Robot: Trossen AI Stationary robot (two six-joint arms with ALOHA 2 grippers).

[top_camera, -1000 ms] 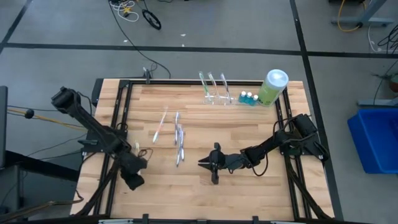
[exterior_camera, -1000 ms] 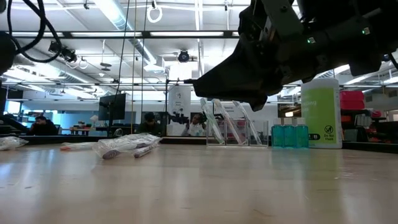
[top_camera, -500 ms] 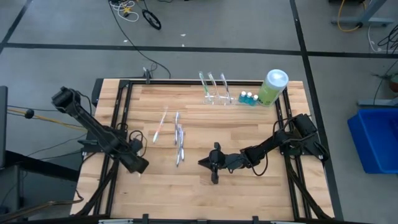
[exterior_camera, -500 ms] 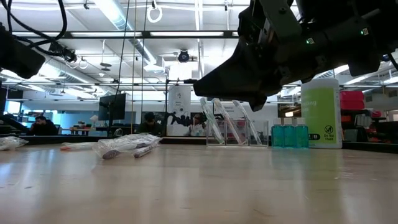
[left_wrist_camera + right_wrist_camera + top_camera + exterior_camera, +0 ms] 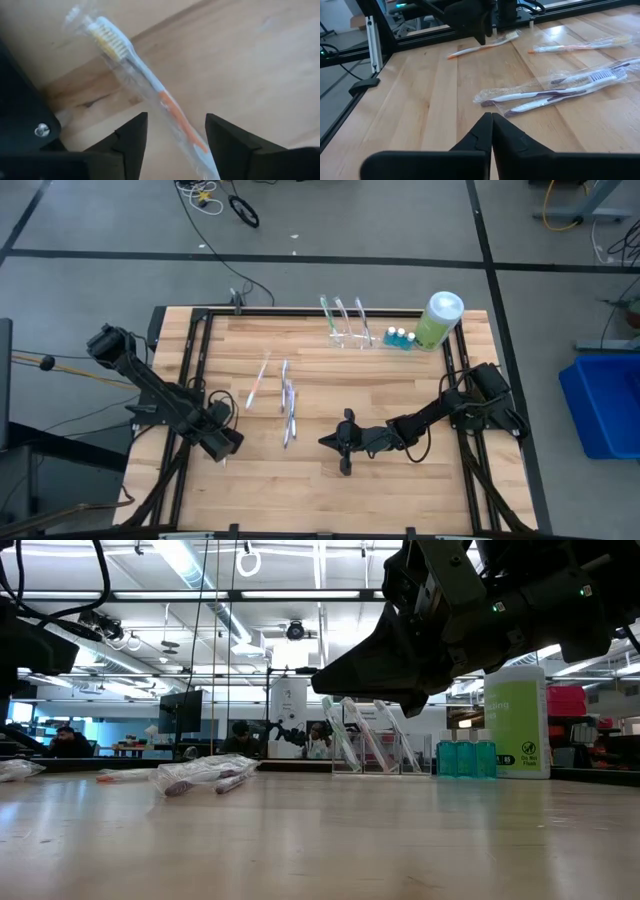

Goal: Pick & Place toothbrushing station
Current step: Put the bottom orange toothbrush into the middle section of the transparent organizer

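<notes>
Left claw (image 5: 175, 132) now wide above wrapped toothbrush (image 5: 150, 95), right claw (image 5: 491, 131) closed, unmoved

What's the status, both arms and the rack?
Left end effector open over a wrapped toothbrush at table's left edge. Right end effector shut, empty, mid-table. Rack at far edge, untouched. Nothing in the way.
</notes>
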